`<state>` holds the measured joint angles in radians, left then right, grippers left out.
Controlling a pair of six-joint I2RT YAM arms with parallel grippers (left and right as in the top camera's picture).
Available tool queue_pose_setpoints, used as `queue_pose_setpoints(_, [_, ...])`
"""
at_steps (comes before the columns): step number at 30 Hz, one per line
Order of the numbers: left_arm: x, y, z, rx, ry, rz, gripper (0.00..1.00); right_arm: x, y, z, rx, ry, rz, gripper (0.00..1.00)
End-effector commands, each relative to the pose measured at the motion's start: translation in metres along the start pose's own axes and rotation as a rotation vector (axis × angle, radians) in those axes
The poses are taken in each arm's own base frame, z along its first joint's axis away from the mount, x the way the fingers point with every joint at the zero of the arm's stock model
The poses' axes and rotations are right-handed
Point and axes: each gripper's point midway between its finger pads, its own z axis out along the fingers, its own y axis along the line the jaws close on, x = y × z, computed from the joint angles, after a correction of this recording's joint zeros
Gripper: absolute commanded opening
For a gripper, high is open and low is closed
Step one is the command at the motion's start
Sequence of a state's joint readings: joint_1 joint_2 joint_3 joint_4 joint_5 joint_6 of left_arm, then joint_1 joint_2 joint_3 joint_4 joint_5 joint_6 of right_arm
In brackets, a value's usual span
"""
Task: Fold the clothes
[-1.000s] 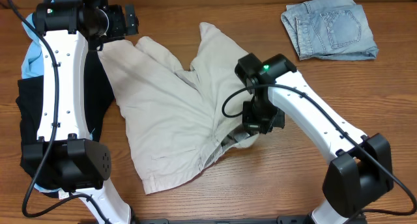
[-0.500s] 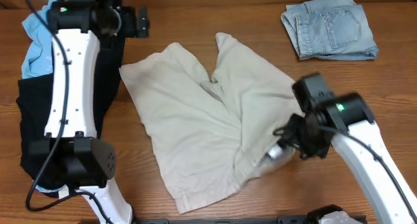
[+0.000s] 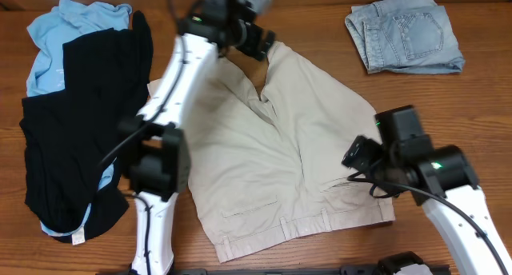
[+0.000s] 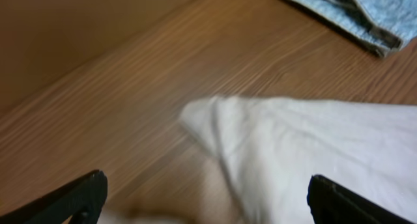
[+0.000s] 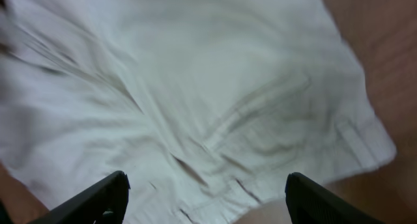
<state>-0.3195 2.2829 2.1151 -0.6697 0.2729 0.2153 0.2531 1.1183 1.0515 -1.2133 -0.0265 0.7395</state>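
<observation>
From overhead, the khaki shorts (image 3: 280,147) are seen spread flat across the middle of the wooden table (image 3: 320,23), with the waistband toward the near edge and both legs toward the far edge. The left gripper (image 3: 258,41) is held over the far end of the shorts, at the notch between the two legs. The right gripper (image 3: 358,157) is held at the right side edge of the shorts, near the waistband. A black garment (image 3: 72,131) is laid at the left of the table, on top of a light-blue shirt (image 3: 60,31) and near the shorts. A folded denim garment (image 3: 404,31) is placed at the far right corner, well apart from the shorts.

In the blurred left wrist view, the left gripper's fingers (image 4: 81,195) are seen spread wide at the lower corners, with nothing held. A corner of one shorts leg is seen on the wood beyond them, and the denim edge is caught at the upper right.

In the right wrist view, also blurred, the right gripper's fingers (image 5: 98,198) are likewise spread wide, with nothing clamped. The frame is filled with wrinkled khaki fabric, and the waistband end is seen at the right.
</observation>
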Motion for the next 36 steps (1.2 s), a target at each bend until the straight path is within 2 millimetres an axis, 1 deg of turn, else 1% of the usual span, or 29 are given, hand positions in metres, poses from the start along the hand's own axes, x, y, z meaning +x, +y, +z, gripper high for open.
queue_pose_setpoints(1, [0.02, -0.016, 0.046, 0.024, 0.031, 0.047, 0.99, -0.03, 0.008, -0.029, -0.073, -0.147, -0.051, 0.81])
queue_pose_setpoints(3, [0.025, -0.017, 0.062, 0.019, 0.031, 0.023, 0.95, -0.037, 0.009, -0.034, -0.091, -0.179, -0.051, 0.81])
queue_pose_setpoints(7, [0.04, -0.017, 0.087, 0.024, 0.044, -0.036, 0.79, -0.045, 0.011, -0.036, -0.103, -0.21, -0.056, 0.81])
queue_pose_setpoints(10, [0.054, -0.017, 0.098, 0.029, 0.076, -0.053, 0.7, -0.049, 0.012, -0.037, -0.104, -0.228, -0.054, 0.81])
queue_pose_setpoints(14, [0.069, -0.015, 0.108, 0.026, 0.109, -0.06, 0.65, -0.052, 0.012, -0.037, -0.099, -0.246, -0.053, 0.81])
queue_pose_setpoints(16, [0.076, -0.012, 0.112, 0.009, 0.126, -0.062, 0.59, -0.054, 0.013, -0.037, -0.103, -0.252, -0.053, 0.81])
queue_pose_setpoints(19, [0.089, -0.011, 0.119, 0.006, 0.159, -0.069, 0.42, -0.057, 0.014, -0.035, -0.096, -0.256, -0.052, 0.81])
queue_pose_setpoints(20, [0.093, -0.011, 0.122, 0.005, 0.171, -0.071, 0.33, -0.058, 0.014, -0.034, -0.092, -0.255, -0.052, 0.81])
queue_pose_setpoints(21, [0.097, -0.01, 0.123, -0.001, 0.181, -0.072, 0.15, -0.059, 0.014, -0.032, -0.086, -0.254, -0.051, 0.81])
queue_pose_setpoints(22, [0.102, -0.009, 0.126, -0.007, 0.194, -0.074, 0.06, -0.06, 0.014, -0.029, -0.079, -0.25, -0.051, 0.81])
queue_pose_setpoints(24, [0.114, -0.005, 0.129, -0.03, 0.229, -0.077, 0.04, -0.061, 0.014, -0.022, -0.064, -0.234, -0.05, 0.81])
queue_pose_setpoints(26, [0.123, 0.005, 0.126, -0.094, 0.267, -0.075, 0.04, -0.062, 0.015, -0.014, -0.049, -0.216, -0.05, 0.81])
queue_pose_setpoints(28, [0.132, 0.024, 0.12, -0.214, 0.31, -0.11, 0.04, -0.065, 0.016, -0.004, -0.033, -0.197, -0.049, 0.81])
queue_pose_setpoints(30, [0.145, 0.054, 0.104, -0.387, 0.364, -0.179, 0.04, -0.068, 0.018, 0.008, -0.015, -0.177, -0.06, 0.81])
queue_pose_setpoints(32, [0.159, 0.082, 0.077, -0.539, 0.435, -0.244, 0.04, -0.071, 0.019, 0.021, 0.003, -0.157, -0.074, 0.81])
queue_pose_setpoints(34, [0.17, 0.102, 0.053, -0.612, 0.499, -0.282, 0.04, -0.074, 0.02, 0.035, 0.023, -0.134, -0.074, 0.81])
queue_pose_setpoints(36, [0.178, 0.118, 0.031, -0.632, 0.556, -0.314, 0.04, -0.075, 0.02, 0.049, 0.041, -0.111, -0.073, 0.81])
